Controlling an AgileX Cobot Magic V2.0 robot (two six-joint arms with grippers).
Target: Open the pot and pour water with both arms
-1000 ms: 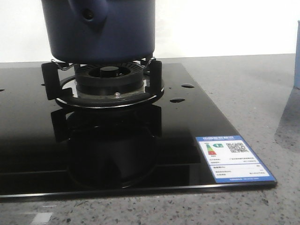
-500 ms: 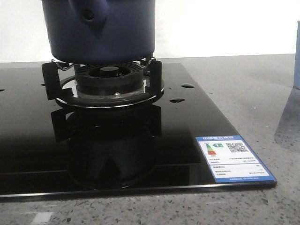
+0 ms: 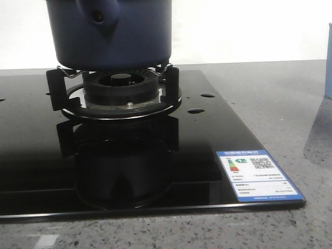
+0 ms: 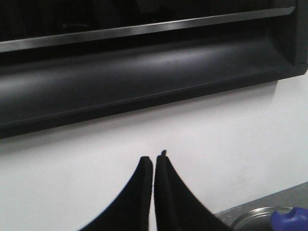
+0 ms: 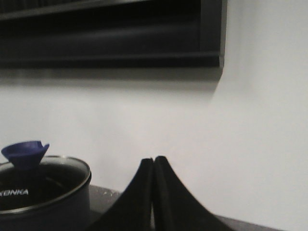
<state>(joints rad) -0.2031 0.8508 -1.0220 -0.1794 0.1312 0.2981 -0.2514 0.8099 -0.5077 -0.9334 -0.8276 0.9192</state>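
Nothing has changed in the last second: the pot (image 3: 109, 33) stands as before on the burner (image 3: 120, 85) toward the far left of the worktop, lid on, and the left gripper (image 4: 154, 161) and right gripper (image 5: 153, 163) have fingers together, empty, so the task has not started.

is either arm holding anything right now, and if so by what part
Nothing is held. The left gripper and the right gripper are both shut with nothing between the fingers, up in front of the wall. The pot sits on the burner with its lid on.
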